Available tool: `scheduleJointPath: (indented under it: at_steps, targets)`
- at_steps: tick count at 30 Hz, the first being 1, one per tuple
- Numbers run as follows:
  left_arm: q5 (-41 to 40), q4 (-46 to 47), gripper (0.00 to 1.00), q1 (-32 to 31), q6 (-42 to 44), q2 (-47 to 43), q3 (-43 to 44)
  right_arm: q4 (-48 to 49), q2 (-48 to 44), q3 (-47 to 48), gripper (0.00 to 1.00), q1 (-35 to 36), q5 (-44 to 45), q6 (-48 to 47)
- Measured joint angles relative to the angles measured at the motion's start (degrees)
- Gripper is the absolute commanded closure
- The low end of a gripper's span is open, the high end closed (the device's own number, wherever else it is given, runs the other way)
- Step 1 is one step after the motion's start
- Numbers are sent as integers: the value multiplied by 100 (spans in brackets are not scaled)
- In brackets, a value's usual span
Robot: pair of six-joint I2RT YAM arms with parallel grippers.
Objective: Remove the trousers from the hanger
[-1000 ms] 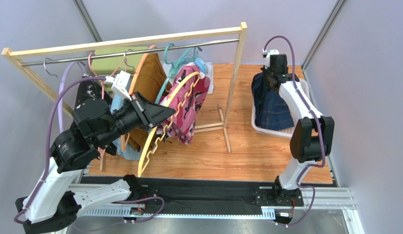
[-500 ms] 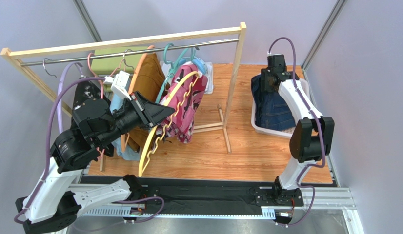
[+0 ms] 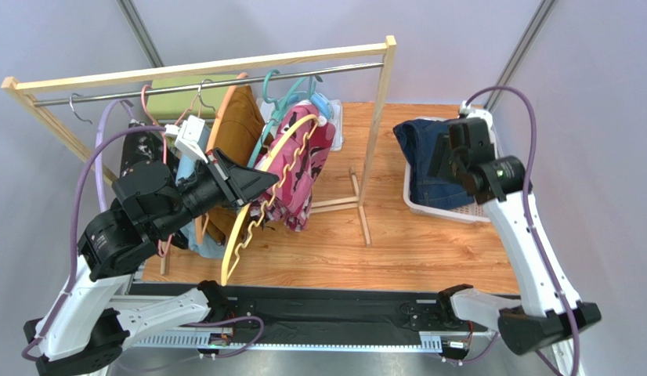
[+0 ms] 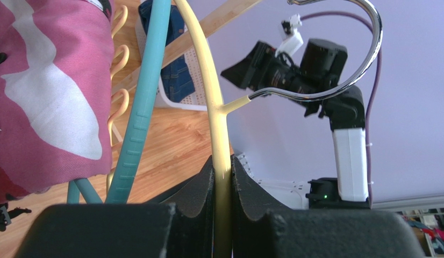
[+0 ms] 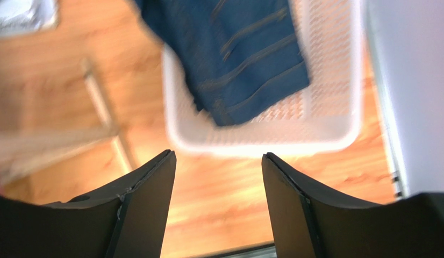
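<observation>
My left gripper is shut on a bare yellow wavy hanger, held tilted in front of the rack with its chrome hook free in the air. The dark navy trousers lie in the white basket at the right. My right gripper hovers over them, open and empty; in its wrist view the navy trousers and basket lie below the gripper. Pink floral trousers, mustard-brown trousers, light blue trousers and black speckled trousers hang on the rack.
A wooden clothes rack with a metal rail spans the back left; its right post and foot stand between the hanging clothes and the basket. A teal hanger hangs beside the yellow one. Pale lavender walls close in on both sides.
My right gripper has opened, let go of the navy trousers and drawn back and up from the basket; the trousers now rest in it. The left arm and hanger have not moved.
</observation>
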Motion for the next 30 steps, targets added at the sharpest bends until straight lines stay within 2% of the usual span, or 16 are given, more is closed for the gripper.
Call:
scheduleJointPath:
  at_steps: [5, 9, 10, 14, 18, 23, 27, 30]
  targets:
    - [2, 15, 100, 0, 0, -109, -66, -782, -737, -664, 35, 1644, 70, 903]
    - [2, 26, 100, 0, 0, -164, -76, -1117, -1005, -1244, 33, 3392, 66, 1759]
    - [2, 48, 100, 0, 0, -179, -98, -1169, -1021, -1381, 33, 4015, 35, 2015]
    - [-2, 125, 100, 0, 0, -229, -208, -960, -881, -1589, 32, 5845, -24, 2806]
    - [-46, 151, 100, 0, 0, -254, -227, -155, -691, -1598, 32, 7213, -20, 3318]
    - [-195, 334, 100, -2, -39, -424, -492, 1012, -85, -1137, 31, 8102, 157, 3296]
    - [-269, 529, 100, 0, -190, -608, -782, 1873, 570, -188, 29, 8465, 612, 2472]
    - [-275, 579, 100, 0, -334, -693, -855, 2640, 632, 7, 31, 8505, 879, 1773]
